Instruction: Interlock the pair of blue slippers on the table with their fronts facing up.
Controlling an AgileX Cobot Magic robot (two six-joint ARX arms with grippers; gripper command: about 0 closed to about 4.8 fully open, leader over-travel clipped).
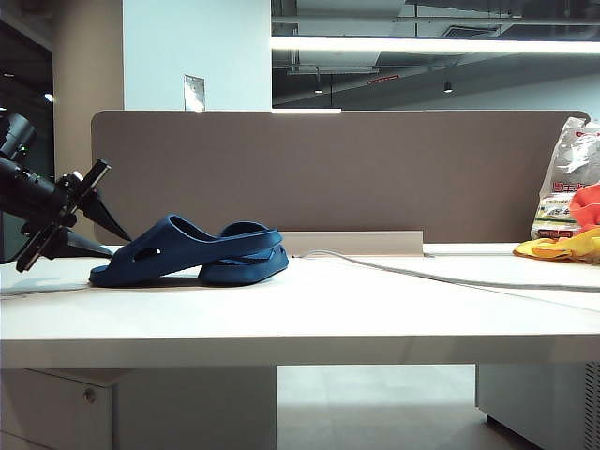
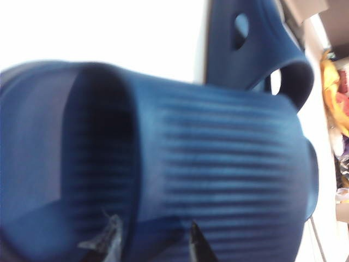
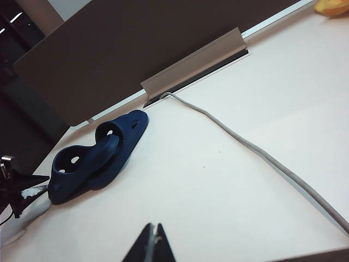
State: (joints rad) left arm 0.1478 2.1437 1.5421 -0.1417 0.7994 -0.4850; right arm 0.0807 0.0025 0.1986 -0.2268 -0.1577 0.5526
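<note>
The pair of blue slippers lies at the left of the table (image 1: 309, 319), overlapping. The nearer slipper (image 1: 150, 255) rests its back end on the further slipper (image 1: 248, 255). In the right wrist view the pair (image 3: 95, 158) lies close to the divider. My left gripper (image 1: 120, 246) is open at the nearer slipper's left end, low over the table. In the left wrist view its fingertips (image 2: 114, 229) stand apart right in front of the ridged strap (image 2: 218, 153), gripping nothing; the other slipper (image 2: 253, 49) shows beyond. My right gripper (image 3: 154, 232) is shut and empty above bare table, out of the exterior view.
A grey cable (image 1: 422, 270) runs from the divider's slot across the table to the right. A grey-brown divider panel (image 1: 375, 169) closes the back. A plastic bag (image 1: 567, 183) and yellow-orange items (image 1: 562, 246) sit at the far right.
</note>
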